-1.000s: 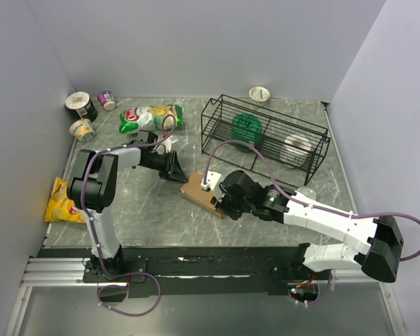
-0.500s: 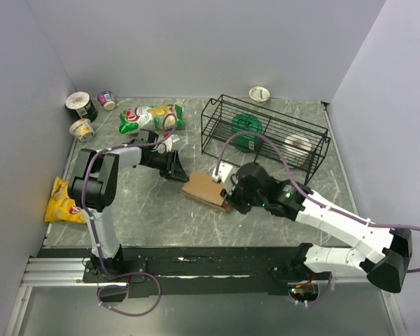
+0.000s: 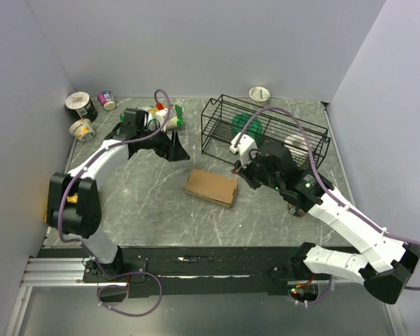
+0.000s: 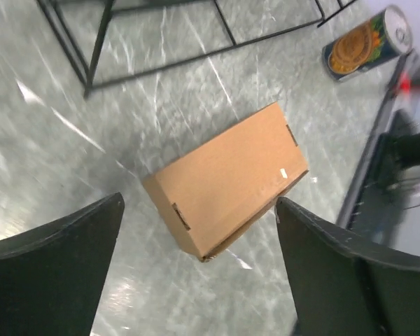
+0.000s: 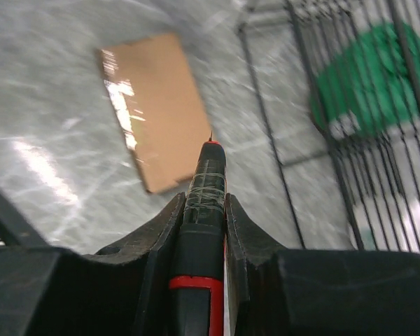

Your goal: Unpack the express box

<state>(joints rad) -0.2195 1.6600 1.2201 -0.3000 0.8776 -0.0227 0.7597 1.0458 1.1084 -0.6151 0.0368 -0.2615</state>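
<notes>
The express box (image 3: 211, 187) is a small flat brown carton lying closed on the marbled table, between the two arms. In the left wrist view the box (image 4: 227, 178) lies below and beyond my left gripper (image 4: 199, 210), which is wide open with nothing in it. That left gripper (image 3: 173, 148) hovers behind and to the left of the box. My right gripper (image 3: 242, 170) is raised just right of the box, shut on a black tool with a red band (image 5: 206, 210). The tool's tip points toward the box (image 5: 157, 133) without touching it.
A black wire basket (image 3: 266, 133) stands at the back right, holding a green item (image 3: 243, 122) and a white roll (image 3: 297, 143). A green chip bag (image 3: 154, 114) and small cups (image 3: 80, 105) sit back left. A cup (image 3: 259, 93) stands behind the basket. A can (image 4: 367, 42) lies near the right arm.
The left gripper has opened, let go of the box and pulled up and back. The right gripper has lifted the tool off the box toward the basket. The box now lies flat.
</notes>
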